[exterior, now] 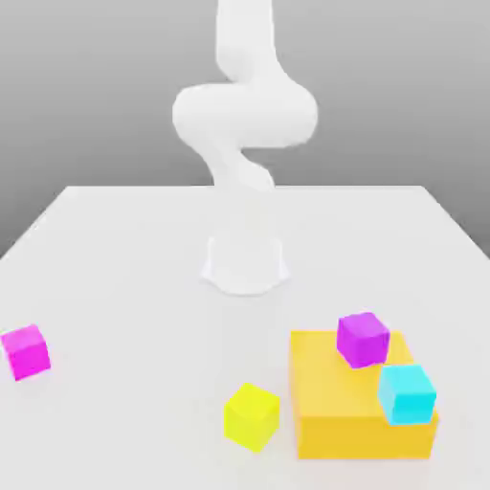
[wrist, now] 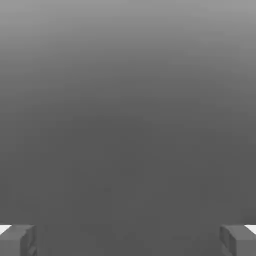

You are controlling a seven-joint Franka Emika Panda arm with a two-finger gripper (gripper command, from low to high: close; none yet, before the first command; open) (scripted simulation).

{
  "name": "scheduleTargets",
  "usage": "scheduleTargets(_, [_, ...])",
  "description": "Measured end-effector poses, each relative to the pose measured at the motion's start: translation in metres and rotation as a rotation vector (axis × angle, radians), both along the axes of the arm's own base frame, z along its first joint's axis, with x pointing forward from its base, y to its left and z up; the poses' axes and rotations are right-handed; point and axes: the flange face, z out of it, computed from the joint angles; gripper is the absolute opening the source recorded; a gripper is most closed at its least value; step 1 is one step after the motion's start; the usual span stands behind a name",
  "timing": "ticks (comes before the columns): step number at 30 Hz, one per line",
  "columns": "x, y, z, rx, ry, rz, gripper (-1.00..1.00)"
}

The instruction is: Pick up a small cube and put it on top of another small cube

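The small magenta-pink cube lies on the white table at the exterior view's far left, alone. A yellow small cube sits near the front middle. A violet-purple small cube and a cyan small cube rest on a large flat orange block at the front right. The white arm rises from its base at the table's middle and bends upward past the picture's top. In the hand view my gripper is open, its grey fingertips wide apart with nothing between them against plain grey.
The table's edges run along the exterior view's left and right sides. Bare white surface lies between the magenta-pink cube and the yellow cube, and around the arm's base.
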Motion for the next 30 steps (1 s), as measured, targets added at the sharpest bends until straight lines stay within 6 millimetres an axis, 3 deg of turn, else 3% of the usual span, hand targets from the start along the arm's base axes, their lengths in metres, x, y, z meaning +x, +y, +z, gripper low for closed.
scheduleTargets(7, [0.048,-0.072,-0.089,0.144,0.115,-0.422,0.0])
scheduleTargets(14, [0.059,-0.157,-0.185,0.295,0.193,-0.839,0.0])
scheduleTargets(22, [0.029,-0.246,-0.297,0.484,0.25,-1.316,0.0])
scheduleTargets(30, [-0.041,-0.313,-0.402,0.698,0.272,-1.808,0.0])
